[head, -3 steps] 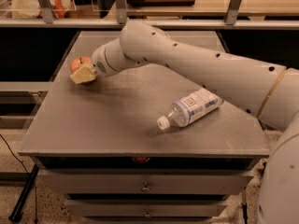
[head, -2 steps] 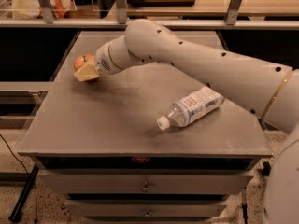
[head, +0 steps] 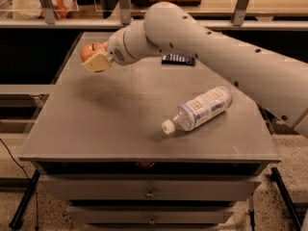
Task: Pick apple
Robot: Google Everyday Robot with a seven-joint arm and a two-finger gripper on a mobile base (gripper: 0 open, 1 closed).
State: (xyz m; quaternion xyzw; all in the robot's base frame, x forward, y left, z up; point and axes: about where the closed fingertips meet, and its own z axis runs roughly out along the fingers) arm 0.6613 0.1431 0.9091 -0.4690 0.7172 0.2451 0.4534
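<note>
Grey and matte, the tabletop (head: 115, 129) is a flat square plate on a cabinet, with drawers (head: 150, 192) under its front edge. Behind the far edge there is a dark gap and then a wooden shelf with metal posts. The floor under the cabinet is speckled, and a black cable (head: 10, 159) lies on it at the left.

A clear plastic bottle (head: 199, 109) lies on its side in the right half of the tabletop, with its white cap (head: 168, 126) pointing to the front edge. A dark flat object (head: 178, 59) lies near the far edge, partly behind the arm.

The white arm (head: 231, 61) comes in from the right side and reaches across the tabletop to the far left corner. Its rounded wrist is turned to the left.

The end effector (head: 95, 57) is over the far left corner, close to the left edge, and is closed on the apple (head: 90, 49). One beige finger (head: 98, 63) presses on the apple from the front. The apple seems to be held above the tabletop, because a soft shadow lies on the surface under it.
</note>
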